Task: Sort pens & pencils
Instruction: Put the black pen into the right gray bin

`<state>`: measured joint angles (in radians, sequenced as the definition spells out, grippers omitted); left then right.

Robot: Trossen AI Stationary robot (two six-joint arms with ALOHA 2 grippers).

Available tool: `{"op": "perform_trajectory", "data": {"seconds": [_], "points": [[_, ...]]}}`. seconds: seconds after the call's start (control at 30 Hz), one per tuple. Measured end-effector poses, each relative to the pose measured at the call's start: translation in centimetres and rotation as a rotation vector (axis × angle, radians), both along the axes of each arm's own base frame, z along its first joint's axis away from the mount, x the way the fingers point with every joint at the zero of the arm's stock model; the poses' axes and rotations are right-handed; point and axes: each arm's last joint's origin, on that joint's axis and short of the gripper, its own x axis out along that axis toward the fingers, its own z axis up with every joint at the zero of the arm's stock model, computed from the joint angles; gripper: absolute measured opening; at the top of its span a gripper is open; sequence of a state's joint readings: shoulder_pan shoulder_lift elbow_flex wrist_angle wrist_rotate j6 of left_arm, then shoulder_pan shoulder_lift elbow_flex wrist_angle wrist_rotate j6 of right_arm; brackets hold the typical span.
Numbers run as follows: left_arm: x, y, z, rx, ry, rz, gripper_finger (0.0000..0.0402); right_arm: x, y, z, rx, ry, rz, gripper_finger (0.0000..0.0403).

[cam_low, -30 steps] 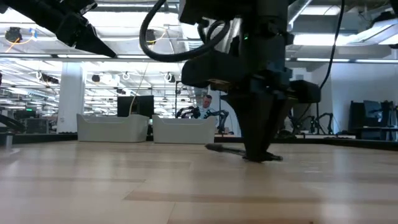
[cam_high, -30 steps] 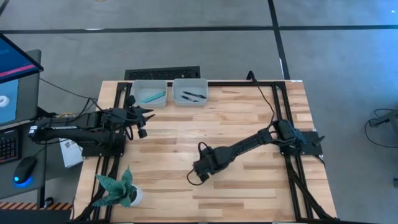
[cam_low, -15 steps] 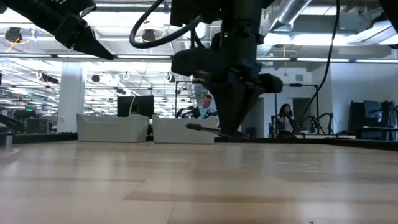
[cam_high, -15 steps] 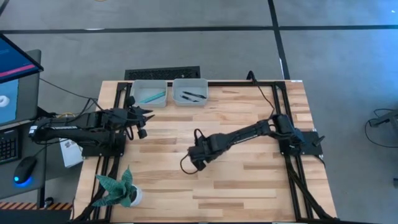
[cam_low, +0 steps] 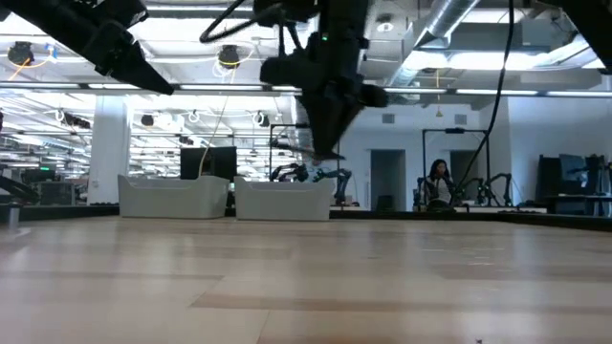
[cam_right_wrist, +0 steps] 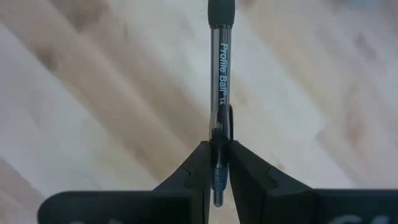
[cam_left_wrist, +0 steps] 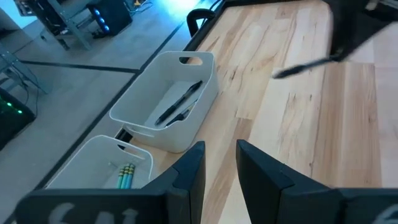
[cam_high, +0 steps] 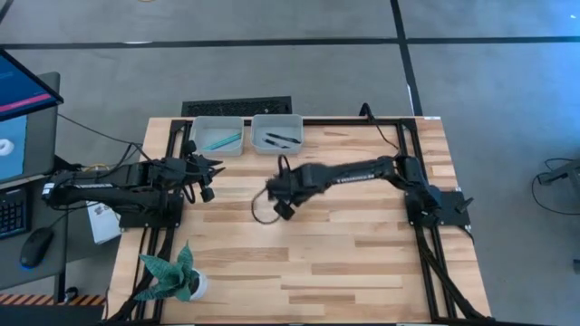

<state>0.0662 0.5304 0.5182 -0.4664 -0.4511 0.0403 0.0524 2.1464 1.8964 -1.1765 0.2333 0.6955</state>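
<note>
My right gripper (cam_high: 275, 192) hangs over the middle of the table, well above the wood in the low view (cam_low: 325, 143), shut on a black pen with a clear barrel (cam_right_wrist: 219, 93). The left wrist view shows that pen (cam_left_wrist: 305, 64) in the air. At the far edge stand two white bins: the left one (cam_high: 217, 134) holds teal pencils (cam_left_wrist: 126, 175), the right one (cam_high: 276, 133) holds black pens (cam_left_wrist: 180, 104). My left gripper (cam_high: 215, 167) waits open near the table's left edge, raised, touching nothing. My right gripper pinches the black pen between its two fingers (cam_right_wrist: 200, 169) at the clip end of the barrel (cam_right_wrist: 217, 140). The fingers come from above, pointing down, and lie across the pen. The pen is lifted clear of the table, roughly level, and its dark grip end (cam_right_wrist: 221, 7) sticks out to one side.
A teal spiky potted plant (cam_high: 177, 276) stands at the table's near-left corner. A black frame (cam_high: 399, 145) runs along the table's sides. Bare wood lies between the right gripper and the bins. A person (cam_low: 438, 182) is far off in the room behind.
My right gripper, shut on the black pen, has risen from the table top and travelled toward the far edge and slightly left, toward the bins. The pen has gone from lying on the wood to hanging clear of it.
</note>
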Motion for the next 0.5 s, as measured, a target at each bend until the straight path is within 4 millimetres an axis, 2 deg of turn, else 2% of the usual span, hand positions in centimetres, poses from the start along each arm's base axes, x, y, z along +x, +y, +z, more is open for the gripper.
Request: {"op": "perform_trajectory", "data": {"seconds": [0.3, 0.5], "points": [[0.0, 0.0, 0.0, -0.003, -0.002, 0.002, 0.0082, 0.9, -7.3, 4.5, -0.090, -0.098, 0.079, 0.0068], [0.0, 0.0, 0.0, -0.020, -0.014, 0.011, 0.0082, 0.2, -12.7, 5.8, -0.143, -0.110, 0.101, 0.0068]]}}
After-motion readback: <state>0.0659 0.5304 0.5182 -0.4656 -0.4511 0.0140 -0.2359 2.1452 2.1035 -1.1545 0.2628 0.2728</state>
